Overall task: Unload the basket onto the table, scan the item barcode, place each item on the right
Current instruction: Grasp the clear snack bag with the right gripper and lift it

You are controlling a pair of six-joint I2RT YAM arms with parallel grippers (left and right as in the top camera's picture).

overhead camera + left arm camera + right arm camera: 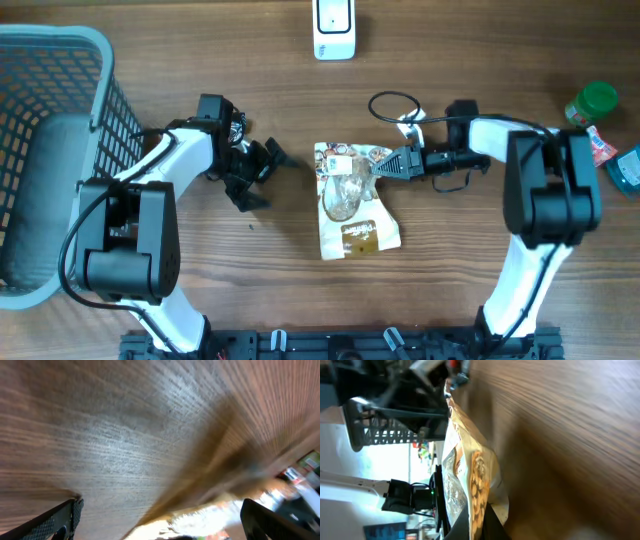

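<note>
Wood table (450,290), seen from above. Far left: grey basket (60,45). Left gripper (264,178) sits between basket and pouch, jaws spread wide, nothing in them, not touching the pouch. Scanner (334,28) at the top edge, centre. Pouch (352,215) is held up over mid-table below the scanner, well apart from it. Right gripper (384,168) is pinched tight on the pouch's upper right edge. Jar (592,103), green lid, far right.

Basket (60,38) cut off at left edge — snack pouch (200,521) blurred.
</note>
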